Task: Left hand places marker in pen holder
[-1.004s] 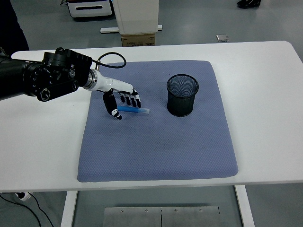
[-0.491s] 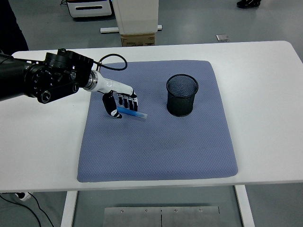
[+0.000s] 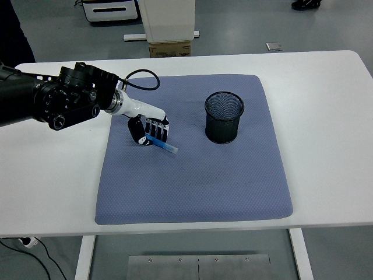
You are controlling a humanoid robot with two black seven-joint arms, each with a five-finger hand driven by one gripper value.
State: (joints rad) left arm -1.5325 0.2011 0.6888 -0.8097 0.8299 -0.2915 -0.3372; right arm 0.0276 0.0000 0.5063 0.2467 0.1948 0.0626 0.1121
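Left hand: your left hand (image 3: 148,129) is reaching in from the left edge over the blue mat's (image 3: 192,186) left part, with its fingers (image 3: 156,129) curling down around the marker's upper end and the thumb closing in from the near side.
Marker: you are looking at a blue marker (image 3: 161,144) being pinched at its left end, while the rest of it is sticking out past the fingers.
Marker axis: its long axis is running from upper left to lower right, with the free tip pointing toward the near right of the mat. Whether that tip is touching the mat or hanging just above it, you cannot tell.
Pen holder: the black mesh pen holder (image 3: 224,118) is standing upright on the mat's far right part, well apart from the marker, its round mouth facing up.
Tabletop: the white tabletop (image 3: 326,116) is carrying the mat.
Writing: no print on the marker or the holder is showing clearly enough for you to read.
Right hand: it is sitting outside this view.
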